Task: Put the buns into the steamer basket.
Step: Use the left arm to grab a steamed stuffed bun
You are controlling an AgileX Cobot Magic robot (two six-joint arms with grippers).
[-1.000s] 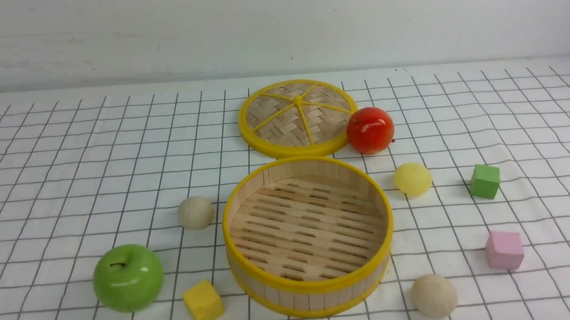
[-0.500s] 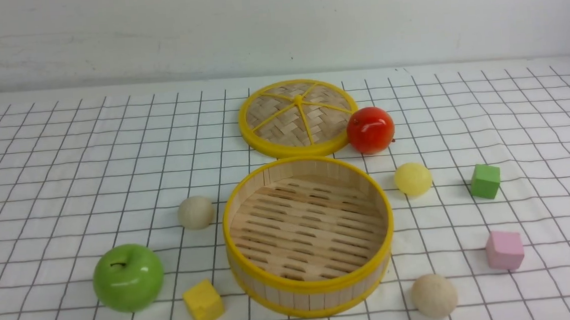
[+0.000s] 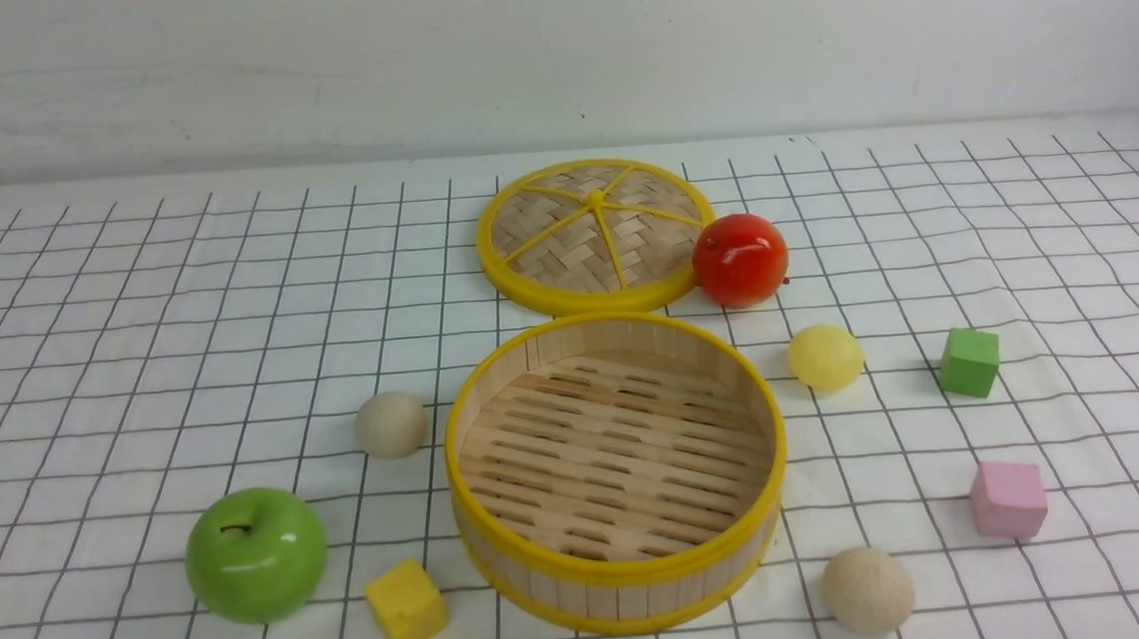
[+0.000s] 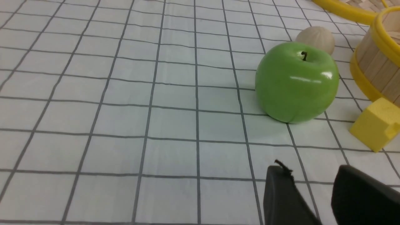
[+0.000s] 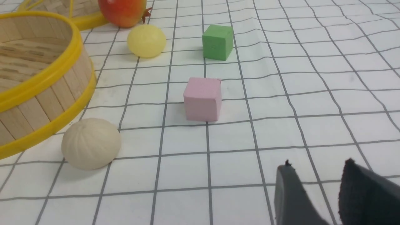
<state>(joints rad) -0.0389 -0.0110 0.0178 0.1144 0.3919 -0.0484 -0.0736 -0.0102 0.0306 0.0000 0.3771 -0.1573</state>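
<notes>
Across the checked bench (image 3: pixel 129 320), no progress to report. At the centre, looking into the steamer basket (image 3: pixel 623 566): empty. Left to move, all three buns: cream bun (image 3: pixel 391 424) just left of it, yellow bun (image 3: pixel 826 356) far right of it, second cream bun (image 3: pixel 867 589) near right. Seeing the left gripper (image 4: pixel 312 170) and right gripper (image 5: pixel 318 165) parted, holding and touching nothing.

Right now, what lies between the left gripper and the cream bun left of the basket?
The green apple sits between the left gripper and that bun, partly hiding it, as the left wrist view shows.
</notes>
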